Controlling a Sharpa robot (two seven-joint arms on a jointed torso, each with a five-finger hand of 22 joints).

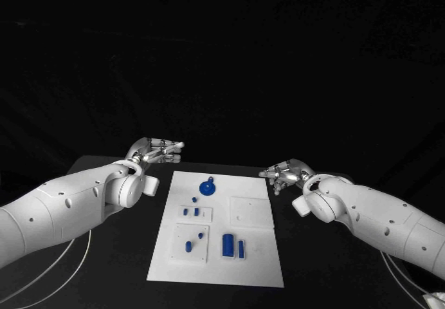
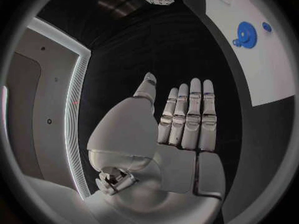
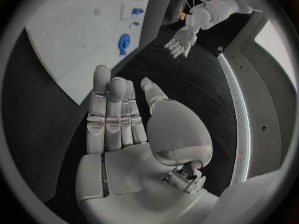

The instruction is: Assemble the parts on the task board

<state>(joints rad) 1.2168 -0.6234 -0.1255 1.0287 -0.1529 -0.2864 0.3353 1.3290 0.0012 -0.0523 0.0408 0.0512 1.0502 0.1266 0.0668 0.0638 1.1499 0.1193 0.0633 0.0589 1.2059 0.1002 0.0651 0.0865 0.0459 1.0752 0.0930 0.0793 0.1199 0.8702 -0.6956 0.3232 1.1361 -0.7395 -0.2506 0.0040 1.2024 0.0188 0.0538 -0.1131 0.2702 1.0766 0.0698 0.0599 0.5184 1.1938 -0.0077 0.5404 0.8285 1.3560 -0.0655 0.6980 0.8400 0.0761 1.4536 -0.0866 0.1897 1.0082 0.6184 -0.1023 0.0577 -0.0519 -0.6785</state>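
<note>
The white task board (image 1: 260, 259) lies in the middle of the black table. On it a blue gear-shaped part (image 1: 208, 188) sits near the far end, small blue parts (image 1: 190, 210) lie on a raised plate at mid-left, another (image 1: 190, 244) lies lower left, and two blue bars (image 1: 228, 244) stand at the near middle. My left hand (image 1: 155, 151) hovers off the board's far left corner, fingers straight and apart, empty (image 2: 187, 117). My right hand (image 1: 285, 174) floats beside the board's far right edge, fingers partly curled, also empty (image 3: 118, 114). The gear (image 2: 246, 34) (image 3: 124, 42) appears in both wrist views.
Small raised white plates (image 1: 249, 210) sit on the board. Black table surface (image 1: 306, 257) surrounds the board on both sides. Thin cables (image 1: 65, 257) trail over the table at the near left and near right.
</note>
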